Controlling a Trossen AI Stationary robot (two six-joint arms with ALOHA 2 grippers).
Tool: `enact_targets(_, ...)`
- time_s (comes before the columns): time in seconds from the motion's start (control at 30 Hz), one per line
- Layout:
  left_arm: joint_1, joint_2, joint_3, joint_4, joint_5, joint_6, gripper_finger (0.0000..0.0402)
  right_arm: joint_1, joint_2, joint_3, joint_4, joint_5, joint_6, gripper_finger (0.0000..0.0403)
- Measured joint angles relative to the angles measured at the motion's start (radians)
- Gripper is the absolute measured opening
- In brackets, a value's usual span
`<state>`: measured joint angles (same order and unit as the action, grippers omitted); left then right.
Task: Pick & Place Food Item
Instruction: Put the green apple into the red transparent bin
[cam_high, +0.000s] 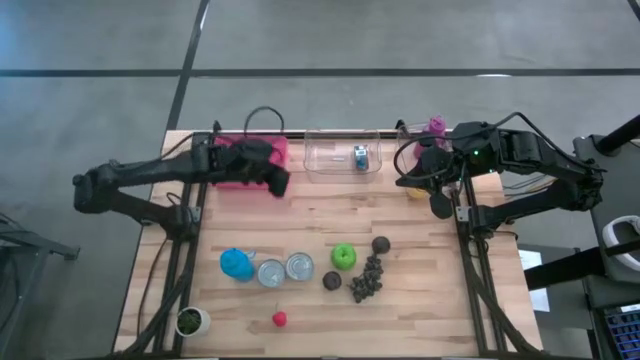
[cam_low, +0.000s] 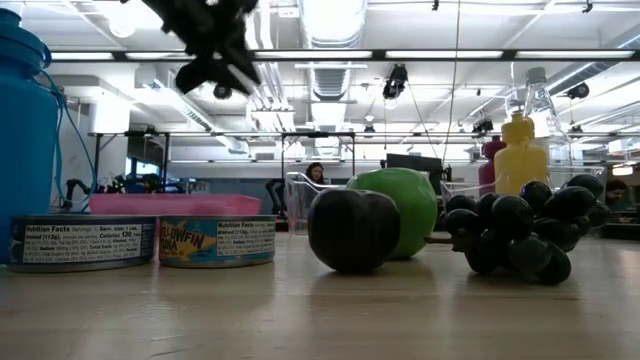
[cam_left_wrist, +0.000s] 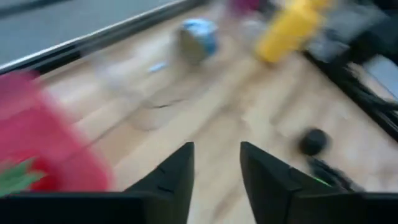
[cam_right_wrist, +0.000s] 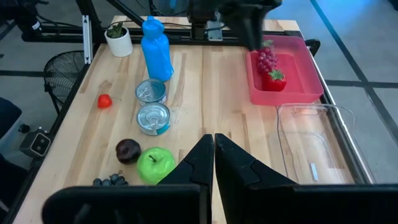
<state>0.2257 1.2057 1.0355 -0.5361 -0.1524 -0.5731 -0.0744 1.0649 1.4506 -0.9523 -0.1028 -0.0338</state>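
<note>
A pink tray (cam_high: 228, 170) stands at the far left of the table; the right wrist view shows red grapes (cam_right_wrist: 267, 59) and a strawberry (cam_right_wrist: 274, 80) lying in it. My left gripper (cam_high: 278, 184) hovers above the tray's right edge, well clear of the table. Its fingers (cam_left_wrist: 177, 171) stand apart with nothing between them. On the near middle of the table rest a green apple (cam_high: 343, 256), two dark plums (cam_high: 332, 281) (cam_high: 381, 244), dark grapes (cam_high: 365, 280) and a small red item (cam_high: 280, 319). My right gripper (cam_right_wrist: 214, 146) waits shut and raised at the far right.
A clear container (cam_high: 343, 155) with a small blue can (cam_high: 360, 157) in it stands at the far middle. A blue bottle (cam_high: 237, 264), two tins (cam_high: 271, 272) (cam_high: 300, 265) and a potted plant (cam_high: 190, 320) sit near left. A yellow bottle (cam_left_wrist: 286, 31) stands far right.
</note>
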Motion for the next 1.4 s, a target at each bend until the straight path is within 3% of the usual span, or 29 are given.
enact_targets(0.2, -0.169, 0.002, -0.002, 0.134, -0.001, 0.108, 0.0102, 0.0, 0.0, 0.0, 0.0, 0.0, 0.0, 0.0013)
enact_targets(0.5, -0.299, 0.039, -0.002, 0.19, -0.004, 0.113, 0.0079, 0.0, 0.0, 0.0, 0.0, 0.0, 0.0, 0.0013)
enact_targets(0.73, -0.323, 0.144, -0.001, 0.279, -0.002, 0.111, 0.007, 0.0, 0.0, 0.0, 0.001, 0.0, 0.0, 0.0013)
enact_targets(1.03, -0.343, 0.268, 0.0, 0.436, 0.102, 0.097, 0.0068, 0.0, 0.0, 0.0, 0.013, 0.0, -0.002, 0.0013)
enact_targets(1.4, -0.345, 0.269, 0.0, 0.443, 0.104, 0.078, 0.0068, 0.0, 0.003, -0.003, 0.014, -0.004, -0.025, 0.0013)
